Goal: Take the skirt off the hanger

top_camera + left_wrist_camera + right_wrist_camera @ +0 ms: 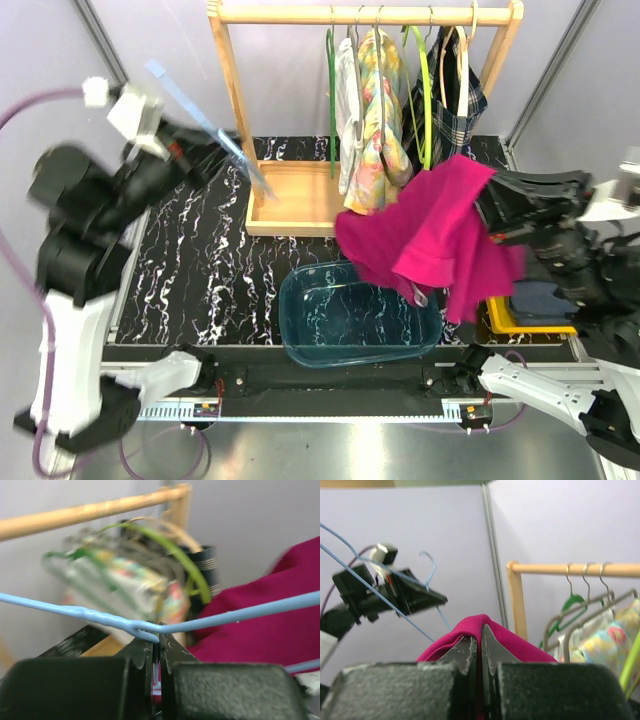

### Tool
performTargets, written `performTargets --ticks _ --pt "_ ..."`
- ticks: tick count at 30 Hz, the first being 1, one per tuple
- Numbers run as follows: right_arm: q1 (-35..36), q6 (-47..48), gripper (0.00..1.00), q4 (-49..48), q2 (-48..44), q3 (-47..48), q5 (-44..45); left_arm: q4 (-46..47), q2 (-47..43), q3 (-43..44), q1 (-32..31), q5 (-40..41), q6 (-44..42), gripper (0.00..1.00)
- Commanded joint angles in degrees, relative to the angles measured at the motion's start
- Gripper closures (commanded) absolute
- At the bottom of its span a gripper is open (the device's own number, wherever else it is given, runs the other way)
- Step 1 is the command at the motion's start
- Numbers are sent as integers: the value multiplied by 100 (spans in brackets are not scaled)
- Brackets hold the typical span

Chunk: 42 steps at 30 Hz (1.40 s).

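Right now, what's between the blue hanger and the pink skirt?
In the top view, the base of the wooden rack, and its left post, lie between the blue hanger and the pink skirt; the two are apart.

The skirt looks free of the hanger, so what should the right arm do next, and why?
Probably lower the skirt toward the blue bin, then release. The right gripper is shut on the skirt, which hangs apart from the blue hanger clamped in the left gripper. The bin lies partly beneath the skirt's hem, so a short descent looks enough.
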State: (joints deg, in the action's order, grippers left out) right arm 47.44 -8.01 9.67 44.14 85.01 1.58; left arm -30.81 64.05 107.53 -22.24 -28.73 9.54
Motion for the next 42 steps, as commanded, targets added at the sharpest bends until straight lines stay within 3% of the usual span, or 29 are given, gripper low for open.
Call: performTargets --ticks 1,3,4,7,11,14,16,19,20,24,30,35,42 --pt "-24 -104 100 -449 130 262 -422 -394 -1245 -573 255 2172 -1312 100" --pt "-33 -104 100 -387 113 226 -413 -732 -1552 -889 273 2852 -1972 100" --pt "-33 -122 100 -387 95 209 -422 -873 -1684 -1361 273 3560 -2165 100" --pt "-33 -122 100 -317 103 165 -405 -936 -2203 -2476 282 4521 -2877 100" --pt "-33 -122 100 -220 147 235 -475 -918 -2564 -3570 343 5298 -3212 100" --pt "-24 -166 100 -185 209 367 -589 -760 -2582 -4265 754 5519 -3117 100" --pt "-33 -201 100 -141 270 454 -650 -699 -2494 -4625 1088 5379 -3003 100" --pt "-24 -262 100 -115 314 464 -721 -628 -2161 -4942 2002 4870 -2827 100" --pt "-33 -280 100 -97 332 446 -747 -654 -1899 -4960 2570 4677 -2765 100" --pt "-33 -429 100 -97 350 279 -809 -917 -1238 -4855 3760 3211 -2607 100" --pt "-33 -350 100 -53 560 24 -765 -1410 -395 -4750 3911 1900 -2440 100" --pt "-24 -385 100 149 692 -344 -782 -1358 98 -4872 3920 1880 -2202 100" --pt "-33 -579 100 219 526 -1048 -756 -541 476 -5110 4069 2064 -1561 100"
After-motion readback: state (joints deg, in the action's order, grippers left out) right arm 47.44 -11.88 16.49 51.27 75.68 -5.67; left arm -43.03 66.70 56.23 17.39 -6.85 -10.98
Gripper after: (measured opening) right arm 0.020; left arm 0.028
